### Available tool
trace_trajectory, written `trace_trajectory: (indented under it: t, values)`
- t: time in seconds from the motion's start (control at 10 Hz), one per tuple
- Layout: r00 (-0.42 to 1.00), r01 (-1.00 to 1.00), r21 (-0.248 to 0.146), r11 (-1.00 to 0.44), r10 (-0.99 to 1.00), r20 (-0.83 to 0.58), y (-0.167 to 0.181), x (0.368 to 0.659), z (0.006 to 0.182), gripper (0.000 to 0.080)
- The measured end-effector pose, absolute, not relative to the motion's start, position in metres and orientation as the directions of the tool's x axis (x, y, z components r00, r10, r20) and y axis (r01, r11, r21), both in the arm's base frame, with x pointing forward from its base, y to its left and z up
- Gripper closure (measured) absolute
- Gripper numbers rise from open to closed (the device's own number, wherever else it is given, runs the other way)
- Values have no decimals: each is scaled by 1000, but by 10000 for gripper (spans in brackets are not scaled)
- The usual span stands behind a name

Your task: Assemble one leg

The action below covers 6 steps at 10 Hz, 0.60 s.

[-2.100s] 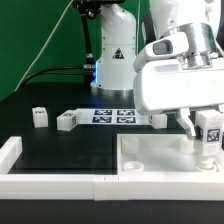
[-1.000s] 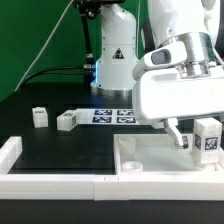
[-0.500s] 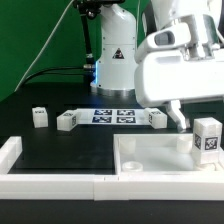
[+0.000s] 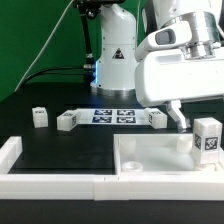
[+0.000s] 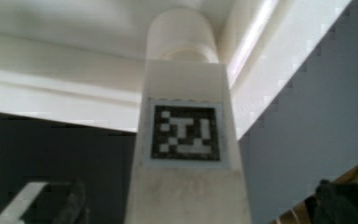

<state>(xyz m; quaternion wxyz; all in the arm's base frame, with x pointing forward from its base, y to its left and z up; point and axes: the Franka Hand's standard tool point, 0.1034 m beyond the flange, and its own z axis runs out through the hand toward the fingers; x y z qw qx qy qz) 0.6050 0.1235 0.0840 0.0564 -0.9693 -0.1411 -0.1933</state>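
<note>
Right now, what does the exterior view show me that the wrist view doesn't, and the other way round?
Only the exterior view: the far-left leg, the second leg beside it, the third leg past the marker board, the white top, and the arm above.
Only the wrist view: both sides of the tool at once, open, with a gap on either side of the leg between them.
Both: the standing leg, upright, tag facing the camera.
</note>
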Motion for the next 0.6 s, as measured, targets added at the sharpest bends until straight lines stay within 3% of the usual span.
trace_trajectory:
  t: [0.2, 0.4, 0.6]
  values:
    - [953, 260, -102, -960, 239, 187, 127, 604, 89, 151]
    - [963, 264, -124, -957, 268, -15, 121, 606, 89, 151]
    - [959, 263, -129, -956, 274, -71, 116, 613, 90, 151]
